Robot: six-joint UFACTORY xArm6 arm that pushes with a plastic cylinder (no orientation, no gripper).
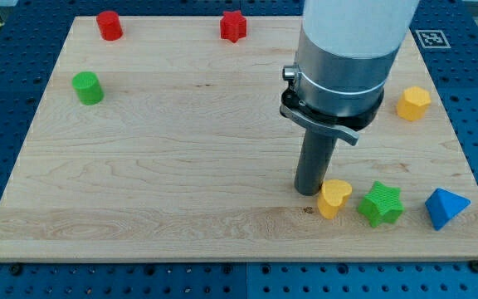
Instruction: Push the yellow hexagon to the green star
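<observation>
Camera view: the wooden bench [181,166] fills most of the frame, its edges bordered by blue perforated surface on all 4 sides. A broad stretch of bare wood runs across the middle and the view's left and bottom-left, giving plenty of open room there. The blocks sit near the edges. Along the view's top edge stand a red cylinder [109,25] and a red star [233,26], well apart from each other. A green cylinder [88,87] sits near the view's left edge, below the red cylinder.

The yellow hexagon [413,103] lies near the view's right edge, about mid-height, apart from everything else. The green star [381,203] sits below it toward the view's bottom right, well apart from the hexagon. Just to the star's left is a yellow heart [334,198], near but not touching it; to the star's right is a blue triangular block [446,207], close to the bench's right edge.

There is no gripper with jaws to open or close: the arm ends in a dark rod holding nothing. My tip [309,191] rests on the wood just beside the yellow heart's left side, seemingly touching it, and well apart from the yellow hexagon
</observation>
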